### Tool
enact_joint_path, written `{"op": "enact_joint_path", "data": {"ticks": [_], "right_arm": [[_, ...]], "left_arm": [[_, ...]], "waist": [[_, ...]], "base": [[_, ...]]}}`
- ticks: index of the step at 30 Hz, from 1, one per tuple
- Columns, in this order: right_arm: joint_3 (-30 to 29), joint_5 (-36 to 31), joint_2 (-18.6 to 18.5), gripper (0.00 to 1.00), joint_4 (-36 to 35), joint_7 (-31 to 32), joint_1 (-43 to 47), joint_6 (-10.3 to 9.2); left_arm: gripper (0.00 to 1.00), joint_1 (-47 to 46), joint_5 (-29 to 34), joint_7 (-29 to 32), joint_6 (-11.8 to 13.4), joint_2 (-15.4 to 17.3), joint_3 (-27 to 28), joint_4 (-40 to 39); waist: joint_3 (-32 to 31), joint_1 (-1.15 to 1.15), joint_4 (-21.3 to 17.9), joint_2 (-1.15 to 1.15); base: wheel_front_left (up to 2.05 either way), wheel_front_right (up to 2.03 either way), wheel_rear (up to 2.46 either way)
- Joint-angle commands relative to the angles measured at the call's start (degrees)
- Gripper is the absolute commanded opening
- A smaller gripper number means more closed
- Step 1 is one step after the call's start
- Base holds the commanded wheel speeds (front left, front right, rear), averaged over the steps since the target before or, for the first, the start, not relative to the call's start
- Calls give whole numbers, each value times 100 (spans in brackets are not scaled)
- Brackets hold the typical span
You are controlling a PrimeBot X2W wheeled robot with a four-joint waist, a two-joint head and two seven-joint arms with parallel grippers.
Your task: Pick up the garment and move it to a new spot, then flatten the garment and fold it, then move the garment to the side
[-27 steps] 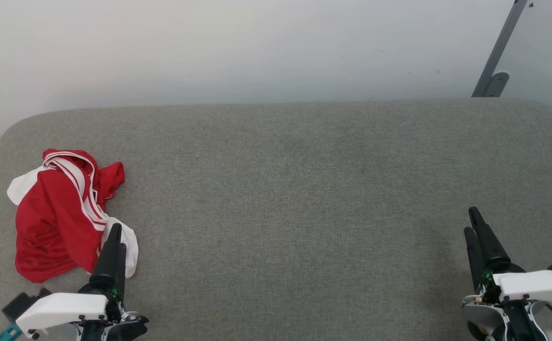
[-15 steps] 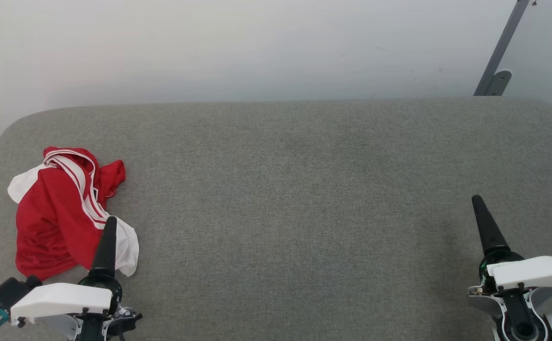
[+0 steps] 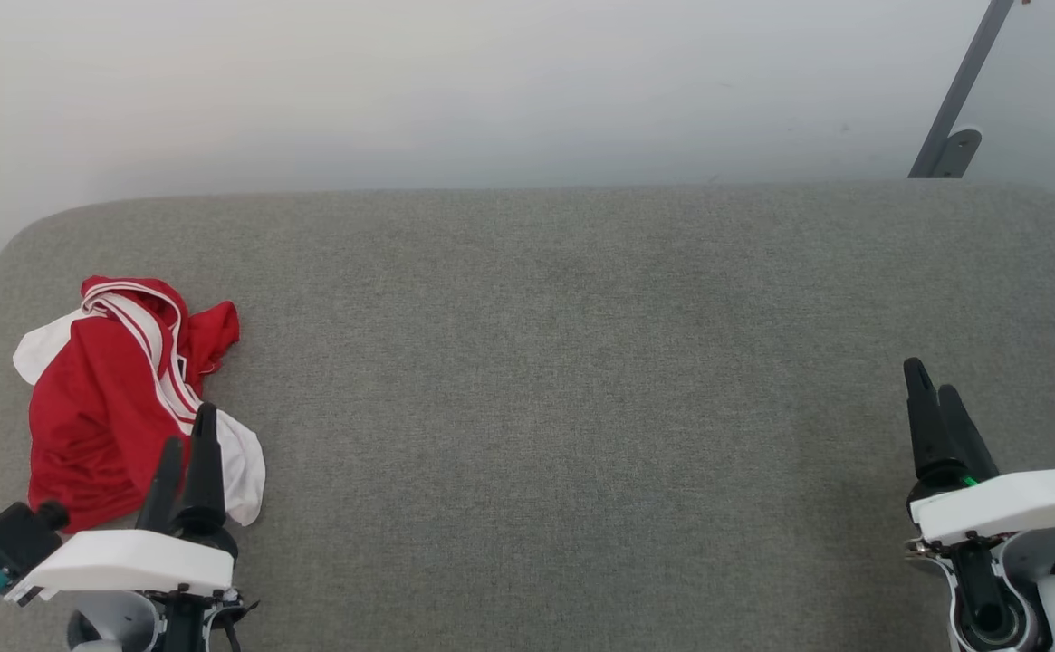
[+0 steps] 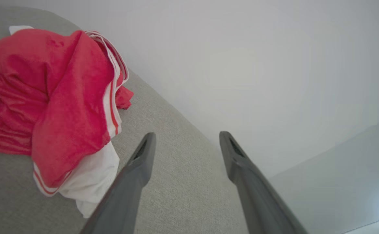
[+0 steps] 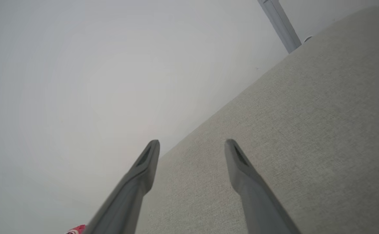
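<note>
Garment: the garment (image 3: 110, 398) is lying crumpled on the grey cushion (image 3: 581, 362), toward nine o'clock in the head view.
Left gripper: the left gripper (image 3: 188, 427) is hanging at seven o'clock with its jaws spread wide and nothing in them. In its wrist view the heap is sitting at ten o'clock, beside the fingers and not between them.
Right gripper: the right gripper (image 3: 932, 378) is waiting at four o'clock, jaws equally wide, empty, over bare cushion and well apart from the shirt.
Step in hand: judging by the layout, the left arm is lining up for the first pick.
Doing it well: the fingers should be swinging toward ten o'clock until a raised fold is sitting between them. The ridge by the striped trim (image 3: 151, 340) is looking firmer than the loose white sleeve (image 3: 242, 462). Pinching several layers should be keeping the soft cloth from slipping, and going in shallow should be avoiding a snag on the cushion.
Hard to make out: whether the left fingertips are touching the sleeve or hovering above it. The number patch is showing as little more than a dark fleck. The collar, the hem and the other sleeve are lying buried in the folds.
Cut off: both arms are running out past six o'clock.
</note>
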Motion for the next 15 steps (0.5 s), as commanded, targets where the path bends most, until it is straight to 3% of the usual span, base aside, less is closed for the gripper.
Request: {"op": "enact_joint_path", "data": {"ticks": [1,15], "right_arm": [[-4,-220,-46,100,-70,-61,-169,9],[-49,-2042,14,100,-161,-323,-247,9]], "left_arm": [[100,-84,212,-48,26,56,19,-108],[100,-38,1520,-312,132,175,-142,-94]], "waist": [[3,0,0,0],[66,0,-1,0]], "base": [[0,0,0],[0,0,0]]}}
